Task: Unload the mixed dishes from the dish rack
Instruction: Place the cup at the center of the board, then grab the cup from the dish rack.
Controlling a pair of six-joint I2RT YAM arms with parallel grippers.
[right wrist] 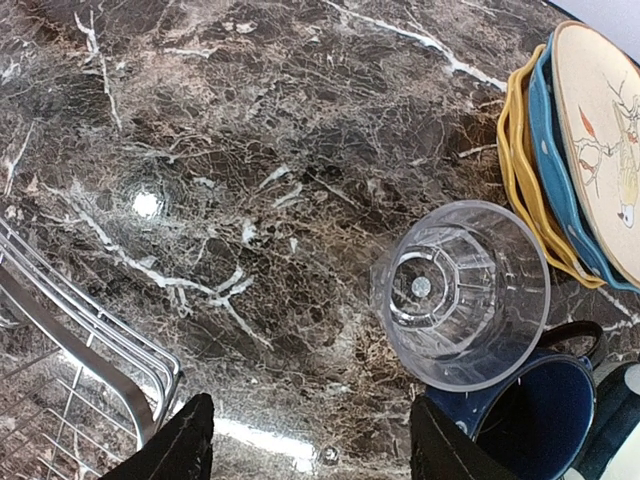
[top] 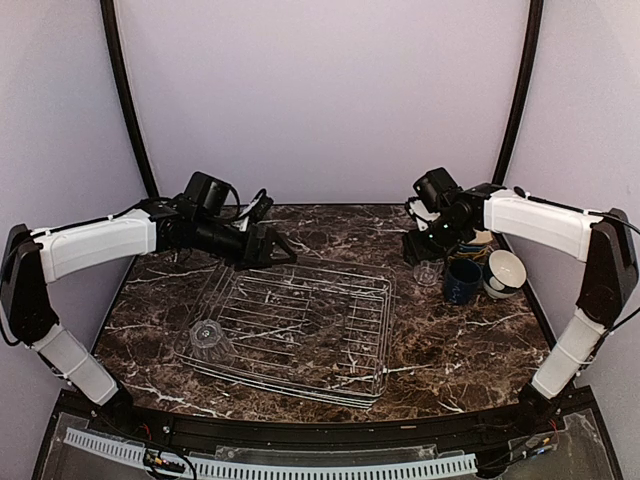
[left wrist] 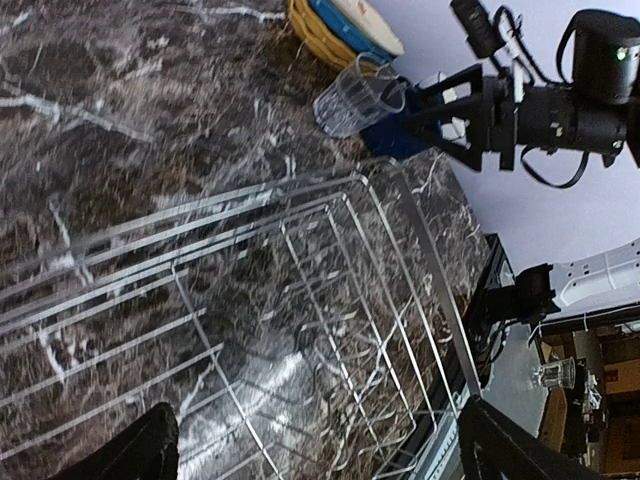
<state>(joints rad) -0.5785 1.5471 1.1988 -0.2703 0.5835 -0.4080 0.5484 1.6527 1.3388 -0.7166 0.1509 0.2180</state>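
Observation:
The dish rack (top: 300,320) lies mid-table; one clear glass (top: 206,333) lies in its near left part. My left gripper (top: 284,250) is open and empty above the rack's far left edge; its view looks along the rack wires (left wrist: 300,300). My right gripper (top: 420,250) is open and empty just left of the second glass (top: 428,272), which stands on the table. In the right wrist view this glass (right wrist: 465,290) stands by the dark blue mug (right wrist: 530,420), the yellow plate (right wrist: 520,170) and the cream blue-rimmed plate (right wrist: 600,130).
Two stacked bowls (top: 503,272) sit right of the mug (top: 462,280) near the table's right edge. The rack's corner (right wrist: 80,340) shows at the left of the right wrist view. Black frame posts stand at the back corners.

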